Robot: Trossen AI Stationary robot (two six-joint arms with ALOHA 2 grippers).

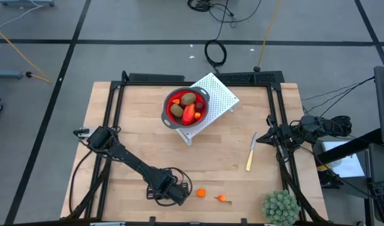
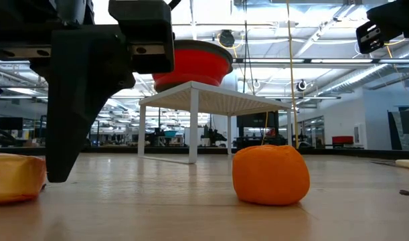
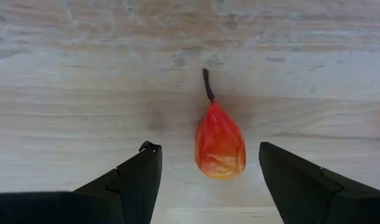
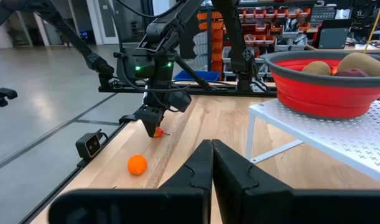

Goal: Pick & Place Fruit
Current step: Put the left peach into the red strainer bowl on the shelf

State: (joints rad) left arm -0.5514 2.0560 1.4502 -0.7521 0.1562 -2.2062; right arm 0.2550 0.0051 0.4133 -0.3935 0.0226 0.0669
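i see my left gripper (image 3: 208,171) spread wide at the bench's (image 1: 148,138) six o'clock, straddling a small red-orange pear-shaped toy fruit (image 3: 219,142) lying there. right gripper (image 4: 211,163), at three o'clock, is pinched closed.

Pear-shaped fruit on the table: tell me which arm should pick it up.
Left. The left fingers stand open on either side of the pear; the right fingers are shut, far off by the table's right edge.
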